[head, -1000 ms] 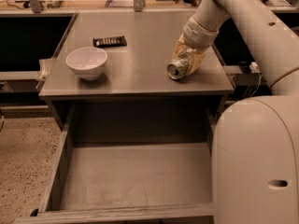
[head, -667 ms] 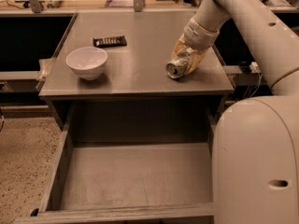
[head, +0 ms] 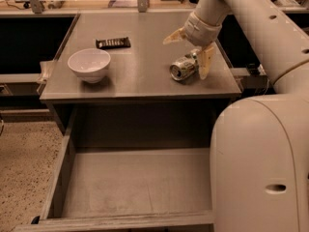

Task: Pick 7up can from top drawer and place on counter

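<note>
Rolling looks the likely risk: the 7up can (head: 182, 68) lies sideways at four o'clock on the bench (head: 145, 64), beneath the wide-open pincer (head: 189, 50), near the edge.

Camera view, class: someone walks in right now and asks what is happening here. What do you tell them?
The robot's single arm reaches over the counter, its claw open just above the 7up can, which lies on its side near the counter's right edge, not gripped. The top drawer below stands pulled out, without the can in it. A white bowl and a dark flat packet sit on the counter's left part.
</note>
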